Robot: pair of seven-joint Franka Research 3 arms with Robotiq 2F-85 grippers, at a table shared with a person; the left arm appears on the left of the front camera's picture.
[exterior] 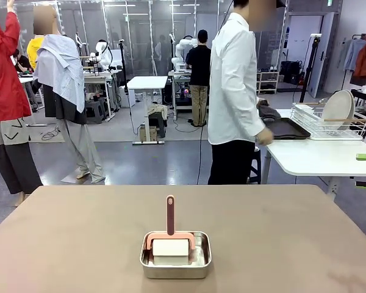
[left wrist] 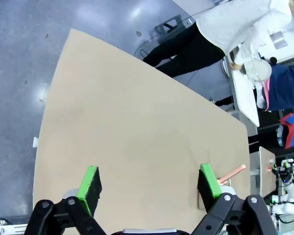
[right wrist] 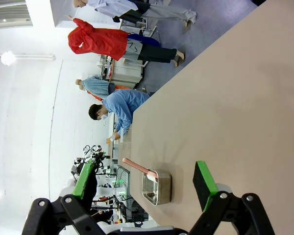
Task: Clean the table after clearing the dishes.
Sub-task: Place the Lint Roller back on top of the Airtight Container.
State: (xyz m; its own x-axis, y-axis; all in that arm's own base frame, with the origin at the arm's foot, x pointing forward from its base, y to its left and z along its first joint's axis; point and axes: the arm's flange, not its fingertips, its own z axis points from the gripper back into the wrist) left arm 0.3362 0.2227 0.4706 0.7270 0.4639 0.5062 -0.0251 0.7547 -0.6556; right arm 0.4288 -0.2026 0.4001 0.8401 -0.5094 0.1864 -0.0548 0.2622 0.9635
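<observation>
Standing near the worktop's (exterior: pixel 79 238) near edge is a small steel tray (exterior: pixel 175 256) holding a white-headed brush (exterior: pixel 171 239), its pink handle upright. Dishes: a white plate (exterior: pixel 338 107) leans in the wire rack on the white side table (exterior: pixel 317 155), beside a dark tray (exterior: pixel 285 129) under the person's hand (exterior: pixel 265 135). Left tool (left wrist: pixel 149 182) and right tool (right wrist: pixel 144 178) both released, jaws spread wide (nothing between the green pads), above the worktop.
</observation>
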